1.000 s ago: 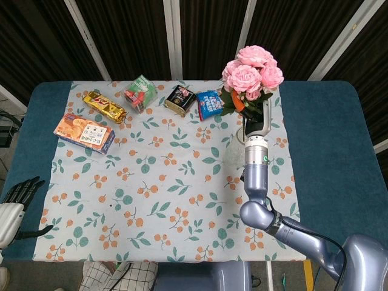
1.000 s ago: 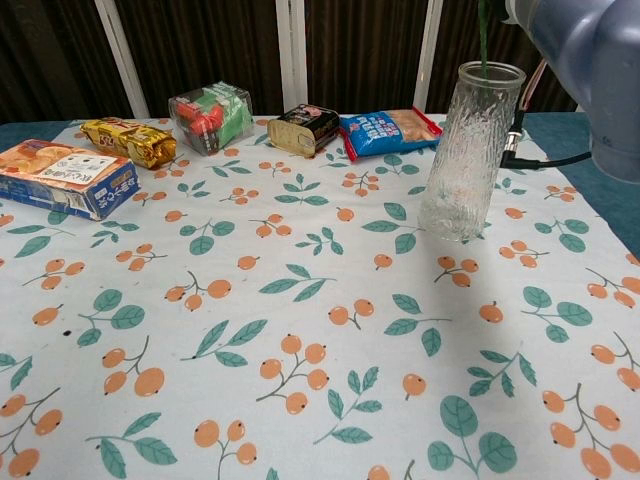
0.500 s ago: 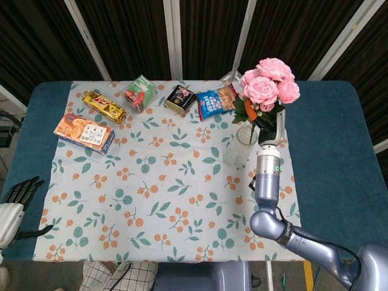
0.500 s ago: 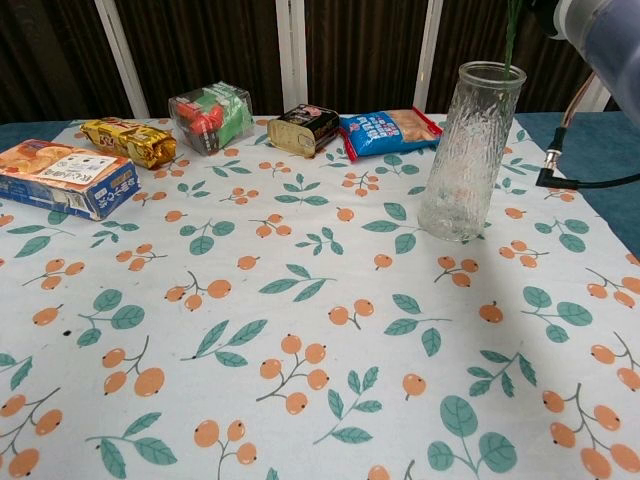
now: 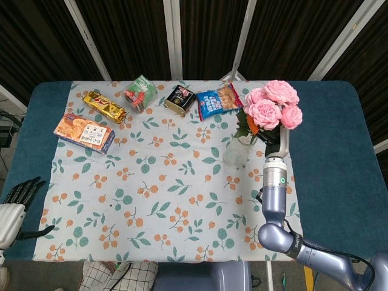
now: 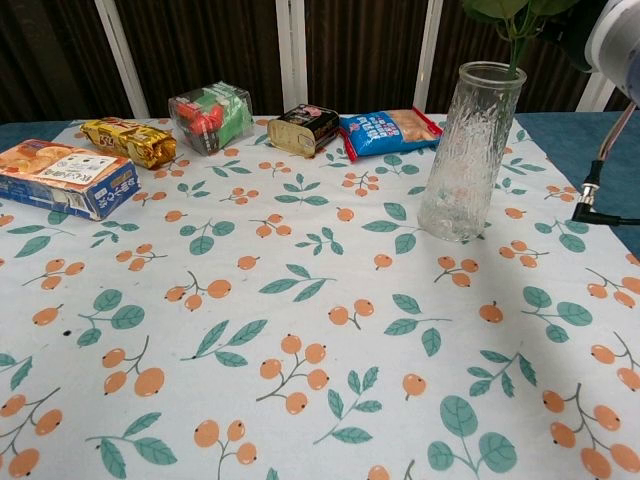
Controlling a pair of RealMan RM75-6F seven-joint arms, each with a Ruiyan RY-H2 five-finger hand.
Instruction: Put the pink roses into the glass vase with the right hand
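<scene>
The pink roses [image 5: 273, 107] hang above and just right of the glass vase [image 5: 238, 150], which stands upright on the cloth. My right hand [image 5: 278, 140] holds them from below and is mostly hidden under the blooms. In the chest view the green stems [image 6: 514, 45] slant down to the right side of the mouth of the vase [image 6: 466, 150]. How far they reach inside I cannot tell. My left hand [image 5: 16, 203] hovers over the table's near left corner, fingers apart and holding nothing.
Along the far edge of the floral cloth [image 5: 163, 182] lie a blue snack bag [image 5: 216, 102], a dark tin [image 5: 180, 98], a green and red pack [image 5: 140, 92], a gold packet [image 5: 104, 107] and a biscuit box [image 5: 85, 133].
My right arm has swung right and drawn back. The roses moved with it from above the vase's far side to its right, and leaves now show at the top of the chest view.
</scene>
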